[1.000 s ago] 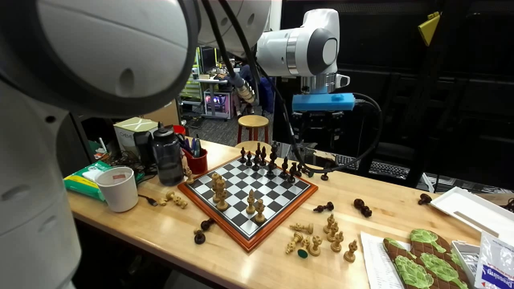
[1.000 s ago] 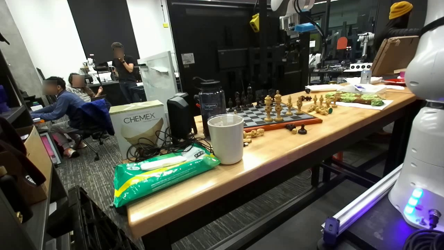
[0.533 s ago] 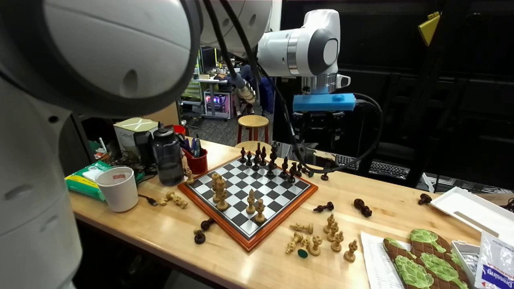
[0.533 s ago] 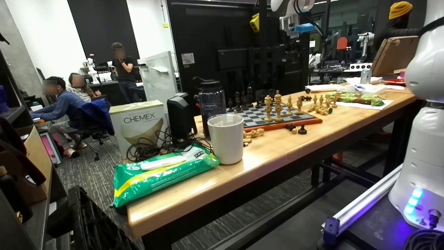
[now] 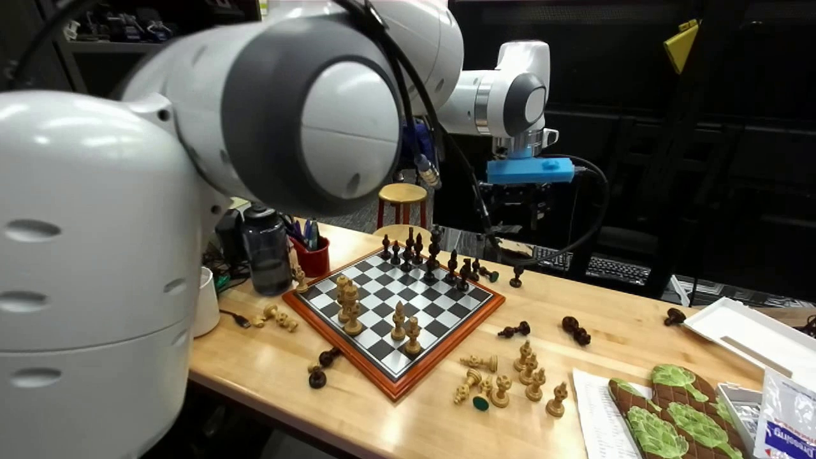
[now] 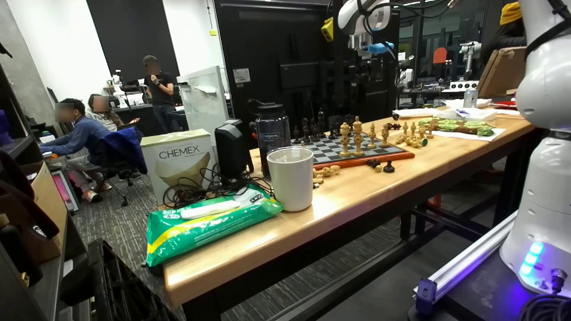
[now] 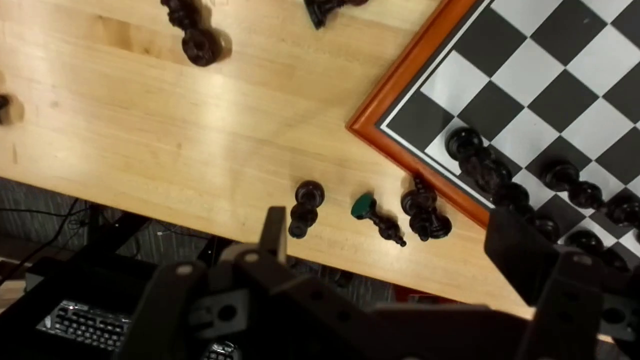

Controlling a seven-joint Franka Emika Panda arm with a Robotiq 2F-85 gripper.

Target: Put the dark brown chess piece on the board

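Tool [image 7: 390,230] hung spread; green-based dark brown piece [image 7: 387,227] (likely target) lay below, off the board [image 7: 563,102], axis roughly parallel to its nearest edge.

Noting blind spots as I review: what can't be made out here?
White cup: in an exterior view, mostly hidden by the arm.
Board: in the wrist view, cut off by the top and right edges.
Gripper: in both exterior views, dark on dark, outline unclear.

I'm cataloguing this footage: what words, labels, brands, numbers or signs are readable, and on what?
"CHEMEX": beige box
"Canon": dark item, far left
"nalgene", small: water bottle
"ressing", probably, upside down: plastic bag
Too small or blurred to read: green packet, posted notice, printed sheet, keyboard
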